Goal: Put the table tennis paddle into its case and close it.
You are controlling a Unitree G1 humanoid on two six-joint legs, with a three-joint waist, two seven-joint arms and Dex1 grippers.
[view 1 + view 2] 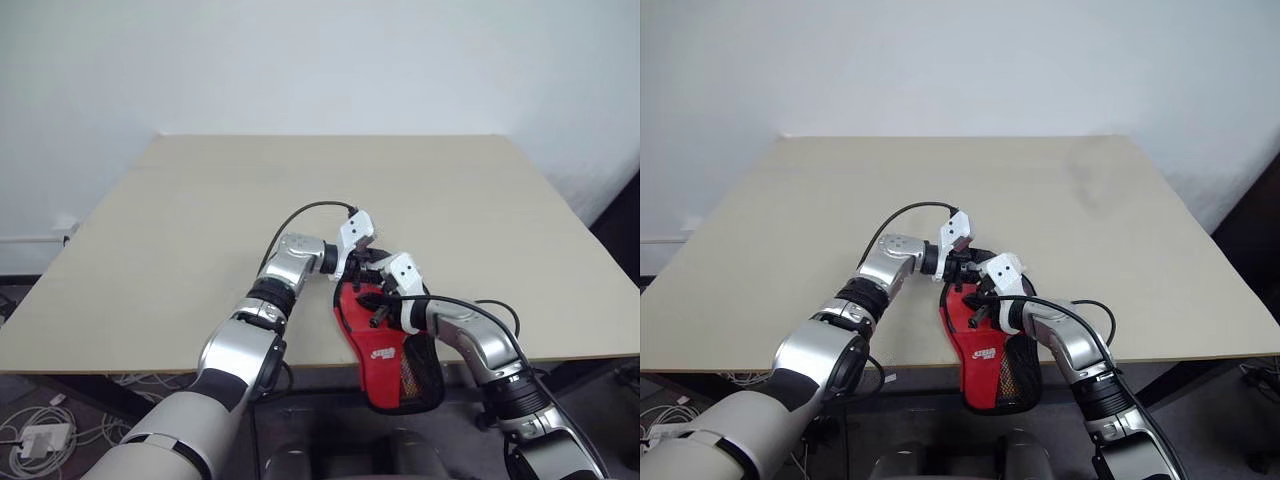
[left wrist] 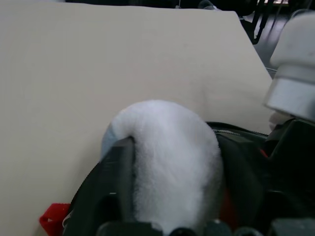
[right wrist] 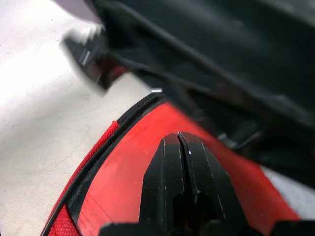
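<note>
The red case (image 1: 385, 350) lies at the table's near edge, its black mesh end (image 1: 420, 378) hanging over the edge. My right gripper (image 3: 179, 142) is shut, and its fingertips rest on the case's red fabric (image 3: 123, 182) beside the black zip seam. My left gripper (image 1: 367, 262) hovers just beyond the case's round end, pointing across toward the right gripper (image 1: 382, 303). In the left wrist view its fingers (image 2: 118, 182) stand apart with a blurred white shape (image 2: 167, 162) between them; I cannot tell what it is. The table tennis paddle is hidden.
The beige table (image 1: 200, 220) stretches wide and bare beyond and to both sides of the case. A white wall stands behind it. Cables and a power strip (image 1: 40, 435) lie on the floor at the lower left.
</note>
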